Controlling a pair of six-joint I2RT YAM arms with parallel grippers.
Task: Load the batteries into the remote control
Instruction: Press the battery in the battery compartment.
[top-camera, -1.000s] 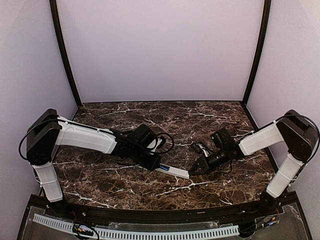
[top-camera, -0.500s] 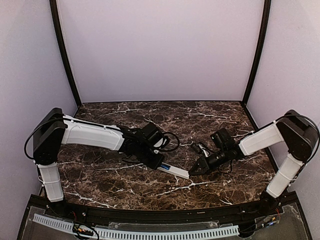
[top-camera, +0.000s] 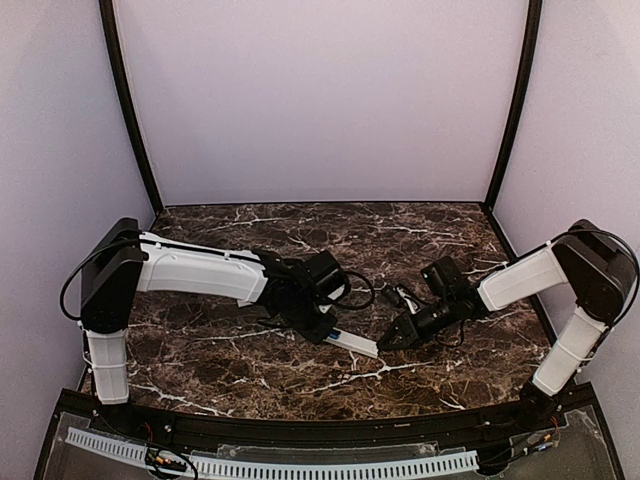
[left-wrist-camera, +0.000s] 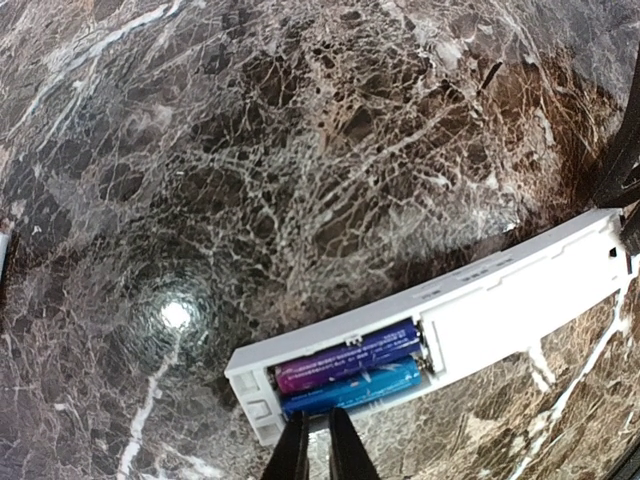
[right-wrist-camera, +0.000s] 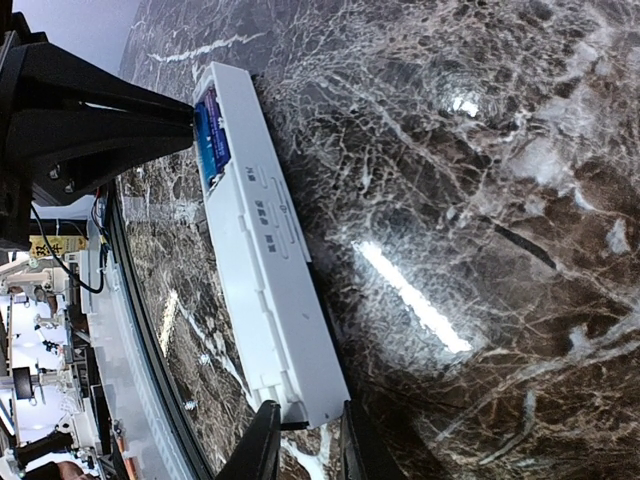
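The white remote control (top-camera: 352, 343) lies on the marble table, back side up, with its battery bay open. Two batteries (left-wrist-camera: 350, 370), one purple-blue and one blue, lie side by side in the bay. They also show in the right wrist view (right-wrist-camera: 210, 140). My left gripper (left-wrist-camera: 312, 428) is shut and empty, its tips just at the bay's near edge beside the blue cell. In the top view it (top-camera: 326, 331) covers the remote's left end. My right gripper (right-wrist-camera: 302, 432) is shut on the remote's (right-wrist-camera: 265, 250) other end, holding it on the table (top-camera: 250, 370).
Loose black cables (top-camera: 400, 297) loop beside the right wrist. A pale sliver (left-wrist-camera: 3, 262) shows at the left edge of the left wrist view. Lilac walls and black posts (top-camera: 128, 110) enclose the table. A black rail (top-camera: 300, 432) runs along the near edge.
My left arm has reached further right, bringing its gripper over the remote's open end. The right arm and the remote have not moved.
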